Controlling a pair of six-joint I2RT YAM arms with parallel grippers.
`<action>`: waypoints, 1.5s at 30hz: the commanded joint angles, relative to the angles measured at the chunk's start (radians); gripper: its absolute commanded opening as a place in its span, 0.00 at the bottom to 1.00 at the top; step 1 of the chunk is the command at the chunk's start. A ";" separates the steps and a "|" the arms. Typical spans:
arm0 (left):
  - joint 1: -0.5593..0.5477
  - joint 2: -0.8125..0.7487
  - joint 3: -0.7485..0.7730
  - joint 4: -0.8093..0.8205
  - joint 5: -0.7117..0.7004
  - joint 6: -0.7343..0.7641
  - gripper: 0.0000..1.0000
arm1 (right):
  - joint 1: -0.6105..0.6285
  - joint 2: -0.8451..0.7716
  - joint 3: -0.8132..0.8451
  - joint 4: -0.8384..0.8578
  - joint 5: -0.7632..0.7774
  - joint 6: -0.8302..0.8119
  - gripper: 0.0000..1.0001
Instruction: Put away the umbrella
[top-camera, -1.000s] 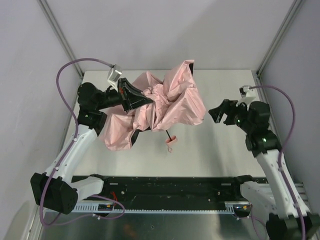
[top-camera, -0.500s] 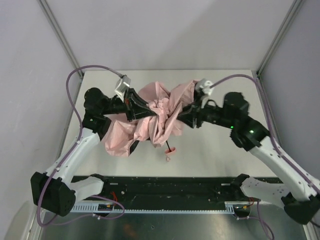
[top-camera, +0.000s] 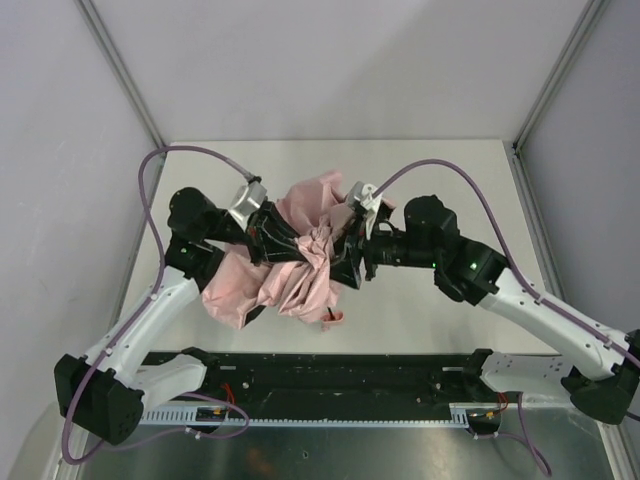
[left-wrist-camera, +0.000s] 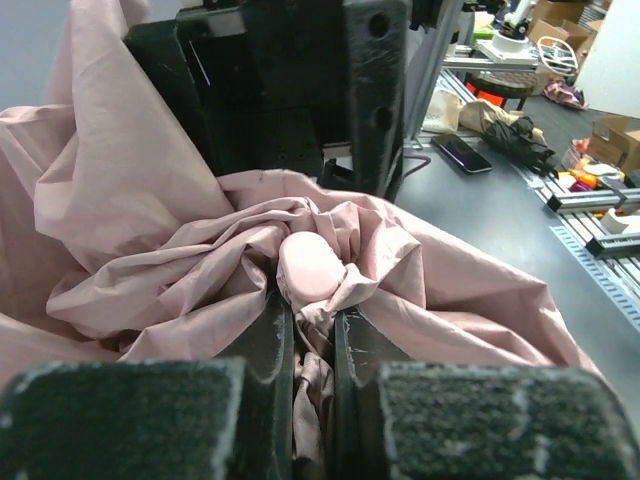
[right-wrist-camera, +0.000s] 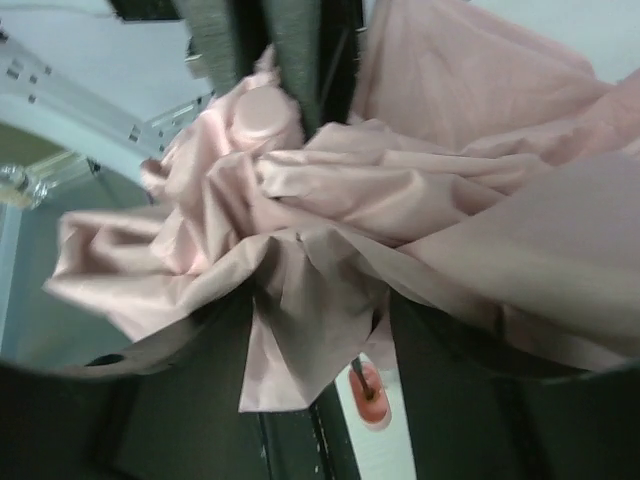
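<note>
The umbrella (top-camera: 300, 262) is a crumpled heap of pale pink fabric in the middle of the table, squeezed between both arms. Its small pink handle (top-camera: 330, 318) pokes out at the near side on a thin black shaft. My left gripper (top-camera: 292, 246) reaches in from the left; in the left wrist view its gripper (left-wrist-camera: 305, 325) is shut on a fold of fabric just below a rounded pink cap (left-wrist-camera: 312, 270). My right gripper (top-camera: 350, 258) pushes in from the right. In the right wrist view, fabric (right-wrist-camera: 330, 250) drapes over and hangs between its half-spread fingers (right-wrist-camera: 180, 410), with the handle (right-wrist-camera: 368, 392) below; any pinch is hidden.
The white table (top-camera: 450, 170) is bounded by grey walls left, right and behind. A black rail (top-camera: 340, 375) runs along the near edge between the arm bases. Purple cables (top-camera: 150, 190) loop above both arms.
The right arm swung in from the right edge and pressed into the canopy. The fabric has bunched into a smaller heap, and the handle has shifted nearer the front edge. The left grip stayed shut.
</note>
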 joint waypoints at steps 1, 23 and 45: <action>-0.048 -0.023 -0.008 0.073 0.037 0.062 0.00 | 0.020 -0.094 0.058 -0.168 0.027 0.000 0.68; -0.058 -0.020 -0.007 0.071 0.239 0.060 0.00 | 0.037 -0.367 0.196 -0.444 0.658 -0.137 0.99; -0.052 -0.035 0.035 0.051 0.261 0.087 0.00 | -0.916 -0.088 -0.015 0.080 -1.140 0.140 0.94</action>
